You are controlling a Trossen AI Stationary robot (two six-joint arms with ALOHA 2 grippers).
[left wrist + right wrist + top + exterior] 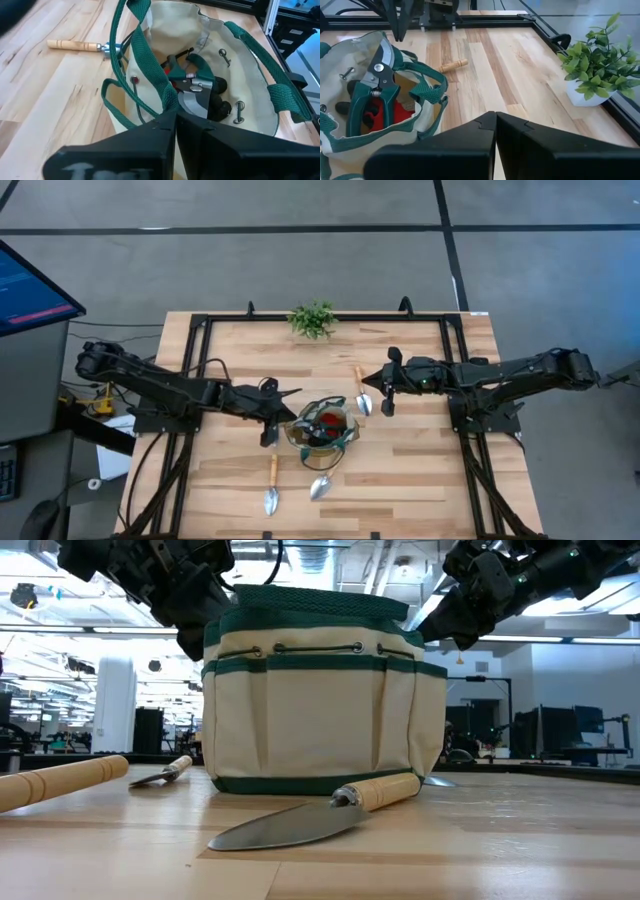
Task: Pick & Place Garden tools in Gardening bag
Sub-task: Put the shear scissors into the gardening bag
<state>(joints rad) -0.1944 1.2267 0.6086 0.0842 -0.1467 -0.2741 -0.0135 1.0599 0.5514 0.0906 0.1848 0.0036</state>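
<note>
The gardening bag (322, 430) sits at the centre of the wooden table (420, 470) in the high view, a little below the middle of the frame. It is a soft tan fabric tote with dark green trim, green loop handles and an oval mouth. In the low view it fills the middle of the frame, with stitched outer pockets and a green band at top and bottom.

Inside it lie pruning shears (195, 92) with a silver blade and green handles, resting on a red-and-black item (380, 112).

Three trowels with silver blades and light wooden handles lie on the table around the bag: one (361, 393) just to its upper right, one (271, 485) at its lower left, and one (321, 483) directly below it, close against its base.

The left gripper (277, 412) hovers just left of the bag's rim, its fingers pressed together and holding nothing. The right gripper (386, 383) hovers to the upper right of the bag, beside the nearest trowel, likewise closed and empty.

A leafy green plant (312, 319) stands at the top edge of the table.
</note>
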